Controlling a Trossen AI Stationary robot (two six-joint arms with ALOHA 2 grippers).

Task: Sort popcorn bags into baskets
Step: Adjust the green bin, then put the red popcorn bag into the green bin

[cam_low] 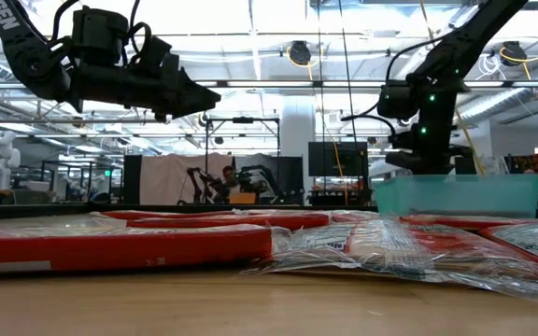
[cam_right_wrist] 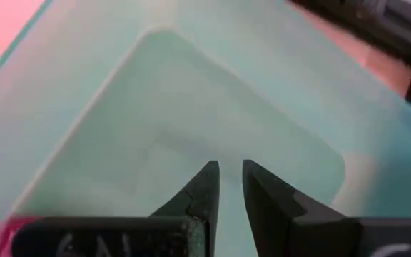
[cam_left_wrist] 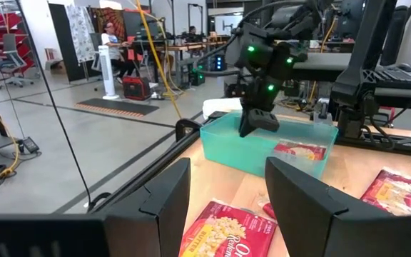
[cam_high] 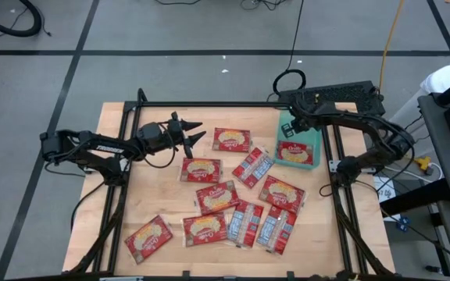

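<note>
Several red popcorn bags [cam_high: 233, 204] lie flat on the wooden table, in the low view as a red row [cam_low: 120, 247]. One more bag [cam_high: 291, 150] lies in the teal basket [cam_high: 312, 139] at the far right. My right gripper [cam_right_wrist: 230, 170] hangs over the basket's bare floor [cam_right_wrist: 191, 107] near its far corner, pointing steeply down. Its fingers stand a narrow gap apart with nothing between them. My left gripper [cam_high: 196, 133] waits level above the table's far left, open and empty, pointing toward the basket [cam_left_wrist: 227, 146].
A black keyboard-like box [cam_high: 334, 97] sits just beyond the basket at the far edge. Black frame rails [cam_high: 123, 133] run along the table's sides. One bag [cam_high: 231, 139] lies between my left gripper and the basket. Bare wood shows at the near left [cam_high: 100, 226].
</note>
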